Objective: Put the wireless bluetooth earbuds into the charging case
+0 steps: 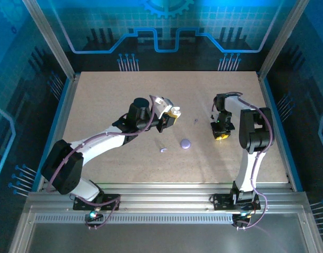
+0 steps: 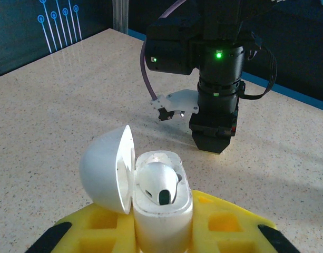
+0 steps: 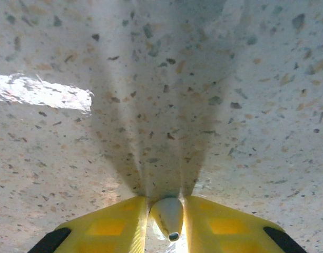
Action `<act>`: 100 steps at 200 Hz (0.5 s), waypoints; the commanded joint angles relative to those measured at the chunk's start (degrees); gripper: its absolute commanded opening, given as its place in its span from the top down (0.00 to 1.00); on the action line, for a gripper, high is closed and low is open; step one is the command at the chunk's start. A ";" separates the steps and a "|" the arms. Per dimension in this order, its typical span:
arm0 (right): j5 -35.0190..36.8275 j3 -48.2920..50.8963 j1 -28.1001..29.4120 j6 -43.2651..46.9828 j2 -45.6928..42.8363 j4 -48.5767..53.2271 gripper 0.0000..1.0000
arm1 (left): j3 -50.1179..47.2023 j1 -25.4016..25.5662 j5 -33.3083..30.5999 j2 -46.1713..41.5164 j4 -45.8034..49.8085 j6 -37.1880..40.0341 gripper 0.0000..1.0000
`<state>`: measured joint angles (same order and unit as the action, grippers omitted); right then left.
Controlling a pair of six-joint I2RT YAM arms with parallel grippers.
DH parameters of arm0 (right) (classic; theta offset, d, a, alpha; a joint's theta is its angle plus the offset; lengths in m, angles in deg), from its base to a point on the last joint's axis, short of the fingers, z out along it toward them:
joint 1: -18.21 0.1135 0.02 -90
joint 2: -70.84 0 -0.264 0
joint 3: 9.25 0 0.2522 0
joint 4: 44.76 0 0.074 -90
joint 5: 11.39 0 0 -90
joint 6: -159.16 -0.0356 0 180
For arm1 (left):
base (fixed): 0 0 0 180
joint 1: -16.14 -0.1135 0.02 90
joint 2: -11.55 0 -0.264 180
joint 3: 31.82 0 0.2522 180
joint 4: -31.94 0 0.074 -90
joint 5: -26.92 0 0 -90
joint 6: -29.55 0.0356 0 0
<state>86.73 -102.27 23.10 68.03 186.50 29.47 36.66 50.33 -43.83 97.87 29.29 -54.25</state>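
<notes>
Left claw (image 2: pixel 162 234) gripping the open charging case (image 2: pixel 164 213); right claw (image 3: pixel 169 229) around an earbud (image 3: pixel 168 215), not yet gripping it.

The left claw's yellow fingers (image 2: pixel 98 226) are clamping tight on the white case, which is standing upright with its lid (image 2: pixel 103 174) swung open to one side and a seated earbud (image 2: pixel 158 184) lying inside. Well apart from the case, the right claw is closing on both sides of the earbud, low over the table (image 3: pixel 150 79). A lavender disc (image 1: pixel 185 143) is lying near the case, toward the arm bases.
</notes>
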 commanded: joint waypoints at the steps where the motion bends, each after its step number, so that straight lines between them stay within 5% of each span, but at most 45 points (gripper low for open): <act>1: 1.02 -0.36 0.48 0.74 2.29 0.85 0.77 | 0.84 -0.10 -0.61 0.43 0.69 1.01 0.79; 100: 0.72 1.46 0.52 -1.44 -0.90 -0.23 0.80 | 1.35 -0.10 0.46 1.06 0.10 0.35 0.79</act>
<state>86.55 -102.45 23.17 67.86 186.52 29.60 36.66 50.33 -43.81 98.40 29.62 -54.27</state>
